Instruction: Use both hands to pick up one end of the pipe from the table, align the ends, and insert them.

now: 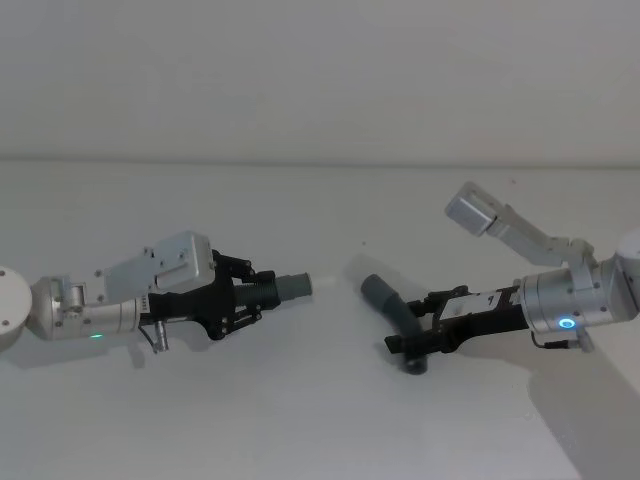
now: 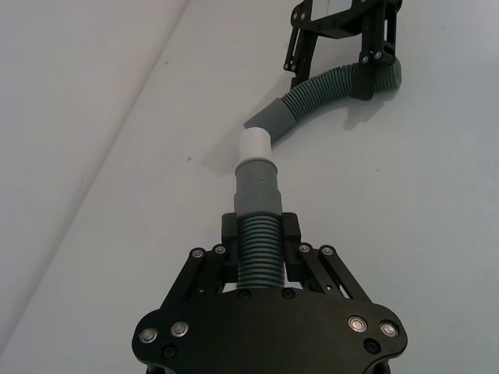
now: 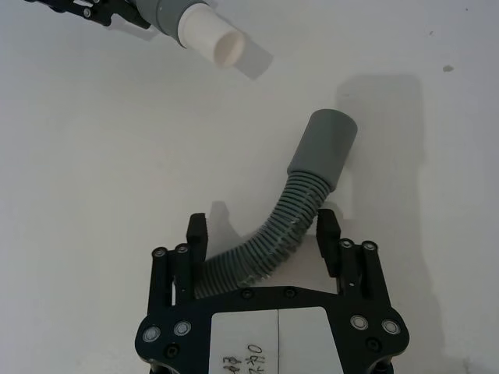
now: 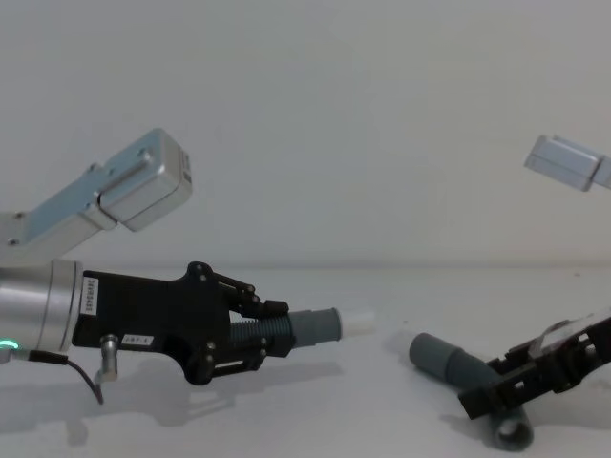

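Your left gripper, at nine o'clock on the white table, is clamped on the ribs of the white-tipped hose piece, held off the surface, its white stub aimed toward three o'clock. Your right gripper, at four o'clock, has its fingers spread wide either side of the plain-cuffed hose piece, whose cuff points toward ten o'clock. The two ends sit apart. The white label on the right gripper carries handwriting I can't read.

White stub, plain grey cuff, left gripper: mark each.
white stub (image 2: 256,146), left wrist view, side wall.
plain grey cuff (image 3: 323,144), right wrist view, mid-cuff.
left gripper (image 2: 260,230), left wrist view, between fingertips gripping ribbed hose (image 2: 260,269).
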Robot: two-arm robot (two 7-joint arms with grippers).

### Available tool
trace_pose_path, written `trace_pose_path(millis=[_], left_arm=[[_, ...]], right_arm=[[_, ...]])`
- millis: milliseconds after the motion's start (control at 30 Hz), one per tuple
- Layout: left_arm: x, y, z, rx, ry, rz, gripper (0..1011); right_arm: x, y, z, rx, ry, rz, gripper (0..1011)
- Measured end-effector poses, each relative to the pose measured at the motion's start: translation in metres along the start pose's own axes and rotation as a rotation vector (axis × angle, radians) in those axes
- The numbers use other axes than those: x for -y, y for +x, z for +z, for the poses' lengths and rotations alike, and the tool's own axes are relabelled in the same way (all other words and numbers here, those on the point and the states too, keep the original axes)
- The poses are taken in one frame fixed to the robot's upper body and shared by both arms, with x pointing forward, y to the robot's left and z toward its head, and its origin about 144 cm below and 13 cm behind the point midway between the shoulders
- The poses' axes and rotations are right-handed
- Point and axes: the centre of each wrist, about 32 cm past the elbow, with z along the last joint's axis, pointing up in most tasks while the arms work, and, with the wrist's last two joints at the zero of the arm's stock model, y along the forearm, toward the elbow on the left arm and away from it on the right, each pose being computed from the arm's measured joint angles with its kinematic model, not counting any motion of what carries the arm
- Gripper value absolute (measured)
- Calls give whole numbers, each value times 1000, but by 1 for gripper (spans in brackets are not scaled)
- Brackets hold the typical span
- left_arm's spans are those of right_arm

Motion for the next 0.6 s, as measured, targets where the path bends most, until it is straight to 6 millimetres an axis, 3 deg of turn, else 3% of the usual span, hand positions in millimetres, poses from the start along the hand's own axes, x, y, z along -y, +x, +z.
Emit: trace_pose_path(millis=[600], left_arm=[[0, 0, 0, 0, 0, 0, 314]], right_arm=[[-2, 2, -1, -16, -1, 14, 306]])
